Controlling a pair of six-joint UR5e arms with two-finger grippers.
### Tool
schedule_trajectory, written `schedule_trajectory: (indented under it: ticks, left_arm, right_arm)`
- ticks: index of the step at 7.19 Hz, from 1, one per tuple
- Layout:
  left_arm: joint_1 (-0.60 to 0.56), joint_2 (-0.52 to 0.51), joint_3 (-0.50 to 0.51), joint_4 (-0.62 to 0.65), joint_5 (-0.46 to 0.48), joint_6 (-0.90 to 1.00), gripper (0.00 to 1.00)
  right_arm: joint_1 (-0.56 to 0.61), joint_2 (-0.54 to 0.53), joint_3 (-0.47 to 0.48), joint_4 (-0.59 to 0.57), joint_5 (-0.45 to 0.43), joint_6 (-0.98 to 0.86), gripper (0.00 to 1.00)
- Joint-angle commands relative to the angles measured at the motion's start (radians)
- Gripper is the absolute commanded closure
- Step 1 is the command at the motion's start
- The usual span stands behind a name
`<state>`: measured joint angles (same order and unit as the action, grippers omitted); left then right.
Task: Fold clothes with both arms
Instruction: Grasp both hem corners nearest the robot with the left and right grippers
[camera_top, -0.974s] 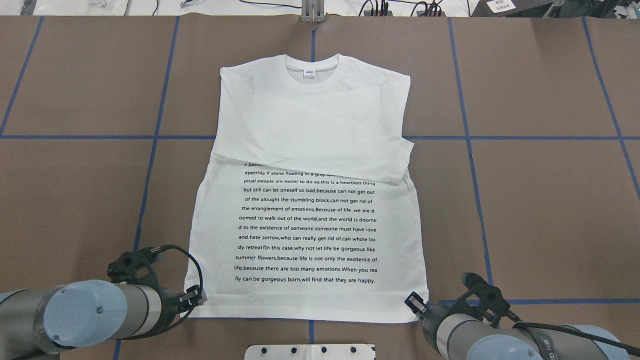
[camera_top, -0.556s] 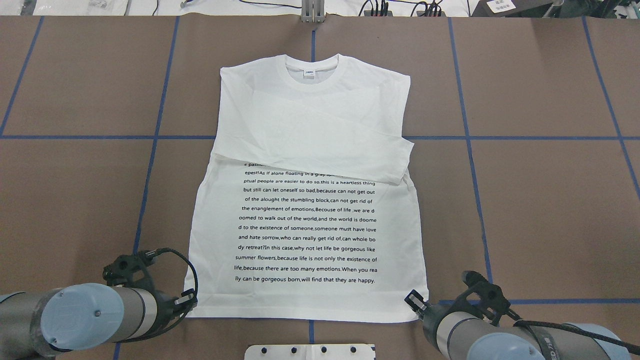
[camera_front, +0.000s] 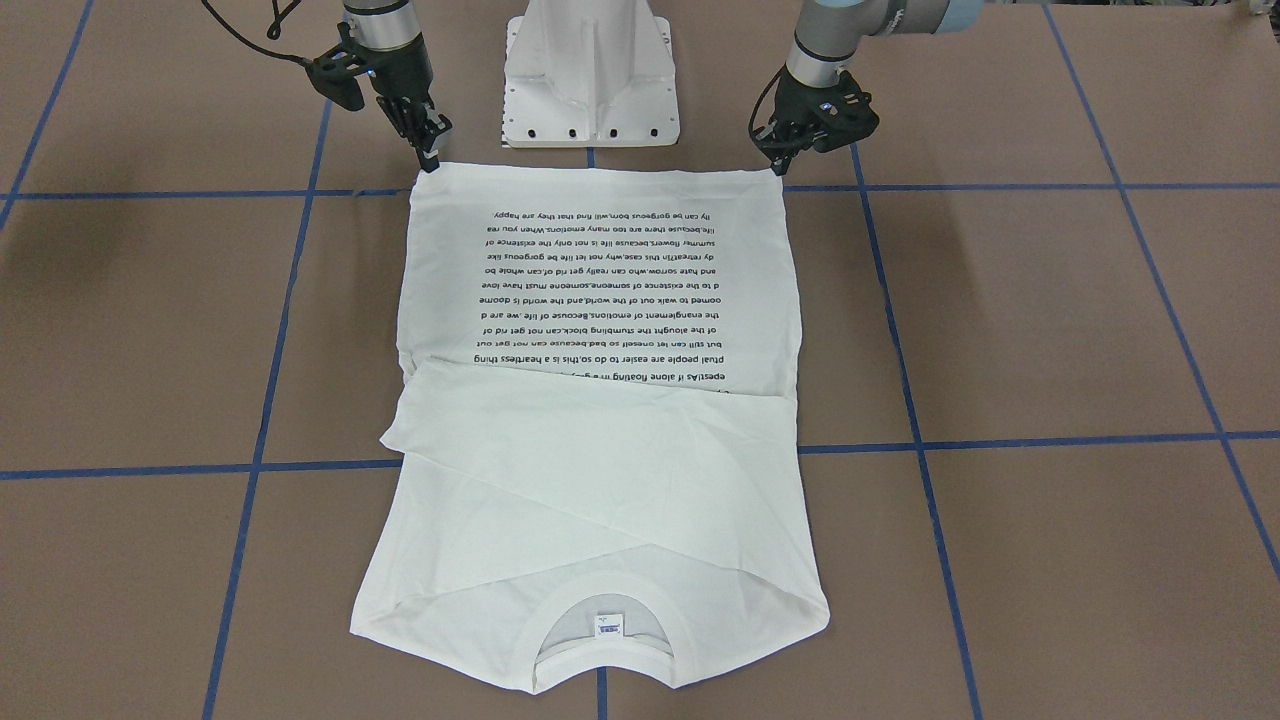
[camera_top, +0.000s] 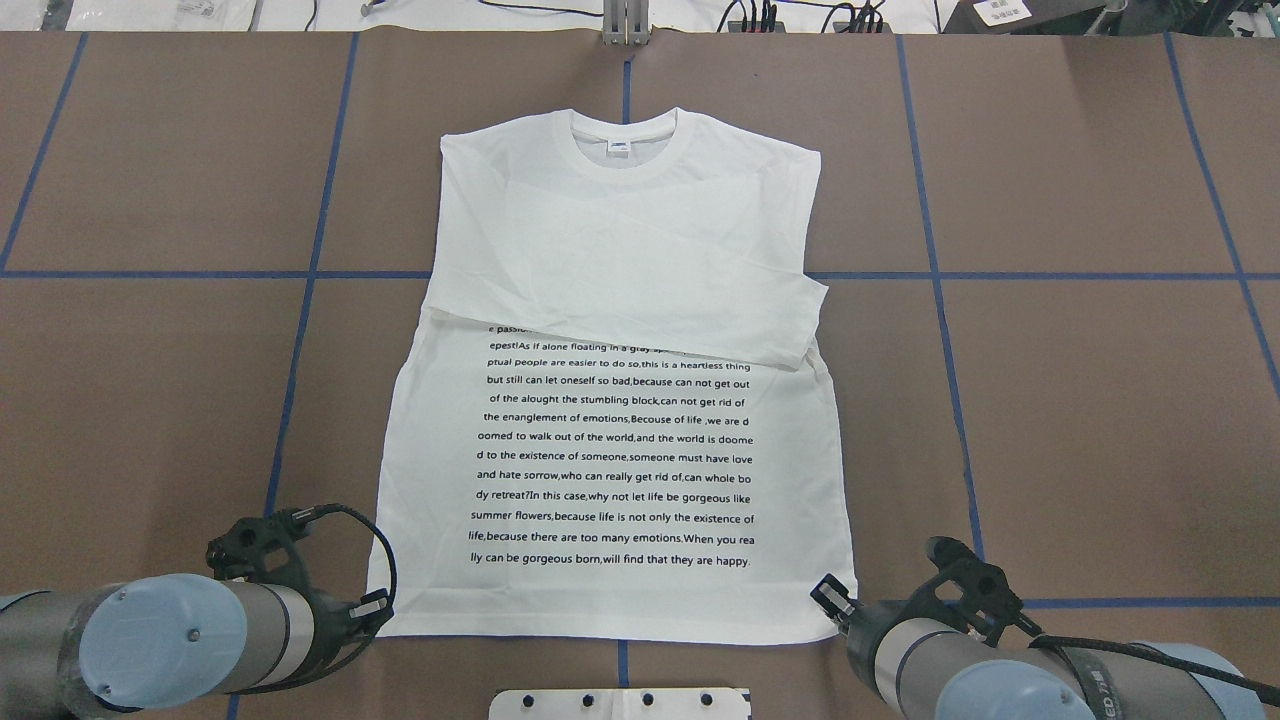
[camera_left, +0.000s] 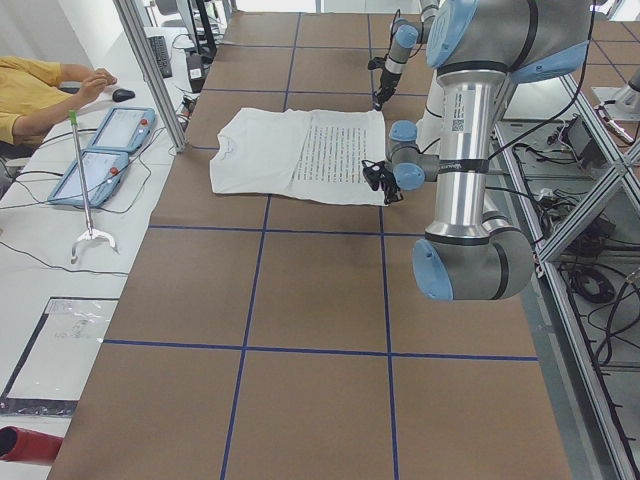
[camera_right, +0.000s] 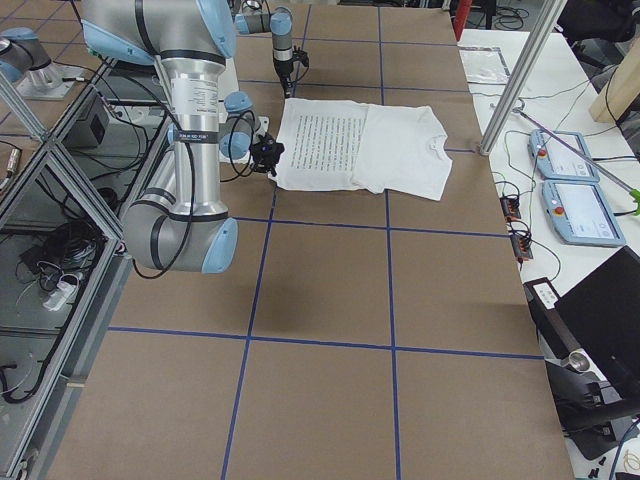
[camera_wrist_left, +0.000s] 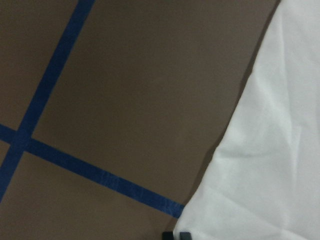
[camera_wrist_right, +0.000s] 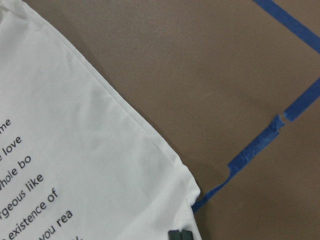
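item: white long-sleeved t-shirt (camera_top: 620, 470), thin soft knit. it lies flat and print-up at the middle of the brown table (camera_top: 1080, 400). ribbed round collar (camera_top: 622, 150) on the side away from the robot, sleeves (camera_top: 660, 300) folded across the chest, outline a tall rectangle.

left gripper (camera_top: 372, 604) and right gripper (camera_top: 825, 595) sit at the two corners of the near hem (camera_top: 610, 625), placed, we judge, to raise it evenly toward the collar.

each wrist view shows fingertips (camera_wrist_left: 185, 235) drawn nearly together at a corner. whether cloth is pinched between them we cannot tell.

Brown grid-taped table (camera_top: 1100, 400), white T-shirt (camera_top: 620, 250) flat
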<state>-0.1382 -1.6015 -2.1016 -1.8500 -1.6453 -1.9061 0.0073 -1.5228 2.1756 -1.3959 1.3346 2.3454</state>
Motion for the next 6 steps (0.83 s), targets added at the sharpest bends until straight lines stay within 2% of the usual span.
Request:
schedule_trajectory:
  ticks: [1,3,4,5,6]
  left_arm:
    - [0.000,0.002,-0.033,0.000,-0.005,0.001,1.00]
    - [0.000,0.023,-0.108,0.003,-0.005,-0.002,1.00]
    - [0.000,0.044,-0.171,0.020,-0.008,-0.031,1.00]
    - [0.006,0.067,-0.237,0.025,-0.022,-0.056,1.00]
    - [0.021,0.069,-0.262,0.025,-0.022,-0.086,1.00]
  right_arm:
    - [0.011,0.000,0.007,0.000,0.000,0.000,1.00]
    - [0.013,-0.016,0.070,-0.039,0.000,0.000,1.00]
    - [0.008,-0.014,0.149,-0.157,0.012,0.000,1.00]
    - [0.002,-0.014,0.202,-0.225,0.029,0.006,1.00]
    - [0.000,-0.026,0.229,-0.230,0.031,0.006,1.00]
